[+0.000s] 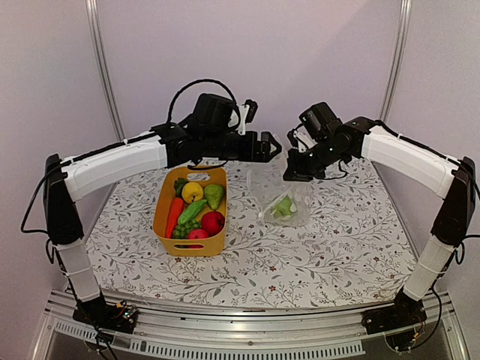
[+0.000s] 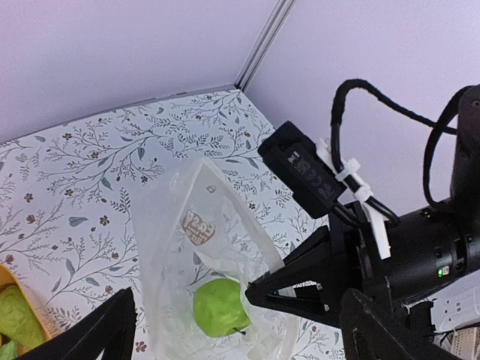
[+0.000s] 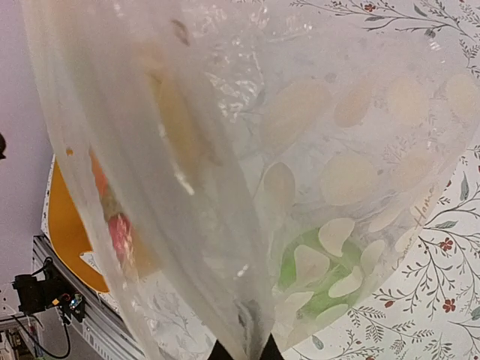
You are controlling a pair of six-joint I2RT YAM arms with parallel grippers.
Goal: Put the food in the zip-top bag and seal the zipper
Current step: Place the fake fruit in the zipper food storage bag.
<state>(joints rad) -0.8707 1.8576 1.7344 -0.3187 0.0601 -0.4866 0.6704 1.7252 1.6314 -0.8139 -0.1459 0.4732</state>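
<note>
The zip-top bag (image 1: 285,196) hangs upright at mid-table with its mouth open upward, and a green piece of food (image 1: 283,207) lies in its bottom. My right gripper (image 1: 289,174) is shut on the bag's upper right edge. In the right wrist view the dotted bag (image 3: 247,150) fills the frame above the gripper (image 3: 240,352). My left gripper (image 1: 271,146) hovers open over the mouth, empty; its fingers (image 2: 97,334) straddle the bag (image 2: 187,225) and the green piece (image 2: 219,306). I cannot make out the zipper. More food (image 1: 192,211) fills the yellow tub.
The yellow tub (image 1: 162,225) stands left of the bag on the floral tablecloth. Pale walls with metal posts close the table at the back and sides. My right gripper's black fingers (image 2: 292,289) and cabled wrist sit close to the right of my left gripper.
</note>
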